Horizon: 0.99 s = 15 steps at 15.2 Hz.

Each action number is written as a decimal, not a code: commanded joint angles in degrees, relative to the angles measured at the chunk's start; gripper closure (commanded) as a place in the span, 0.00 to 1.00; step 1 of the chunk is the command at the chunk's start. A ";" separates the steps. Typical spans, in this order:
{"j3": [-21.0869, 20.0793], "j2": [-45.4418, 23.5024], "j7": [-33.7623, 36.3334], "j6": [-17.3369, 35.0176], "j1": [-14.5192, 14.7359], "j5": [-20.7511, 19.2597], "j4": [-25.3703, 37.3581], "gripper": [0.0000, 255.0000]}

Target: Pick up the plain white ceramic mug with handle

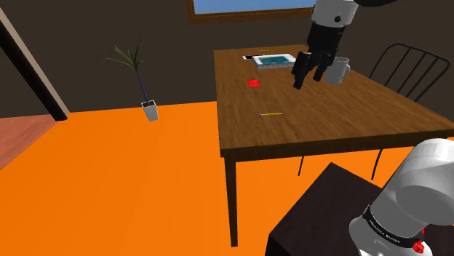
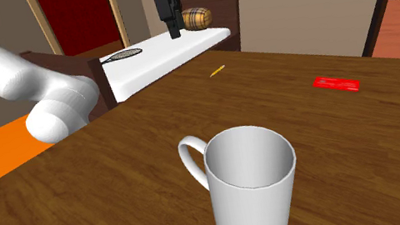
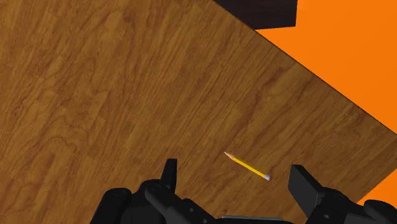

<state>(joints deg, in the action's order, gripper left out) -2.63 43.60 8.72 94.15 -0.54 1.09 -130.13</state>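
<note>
Stand point(image 1: 320, 211): sitting nearest, at the shoulder view's lower right.
Table point(image 1: 247, 138): bearing all the small things.
Pencil point(image 1: 271, 114): lying flat on the wood near the front edge. In the wrist view it is lying under the claw, untouched.
Claw point(image 1: 308, 78): hanging high over the table, roughly above the pencil. Its fingers point(image 3: 304, 184) are standing wide apart and gripping nothing.
Card point(image 1: 253, 83): a red one, lying flat farther back, apart from the mug.
Mug point(image 1: 337, 70): standing upright on the table beyond the pencil, free of the claw. In the second exterior view its handle is pointing to that view's left.
Tray point(image 1: 275, 60): lying farthest back on the table.
Progress: nothing is being held, so the pick looks barely begun. The claw is probably needing to move over the mug, drop, close and lift.
</note>
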 commanded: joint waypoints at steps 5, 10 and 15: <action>4.93 -2.50 -5.37 0.16 -1.59 -2.63 1.59 0.00; 10.90 -6.99 -12.03 0.51 -3.31 -5.39 4.98 0.00; 16.73 -12.88 -18.73 0.87 -4.63 -7.19 9.94 0.00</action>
<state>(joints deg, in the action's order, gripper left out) 13.04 31.83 -8.66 95.21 -4.94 -5.82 -121.38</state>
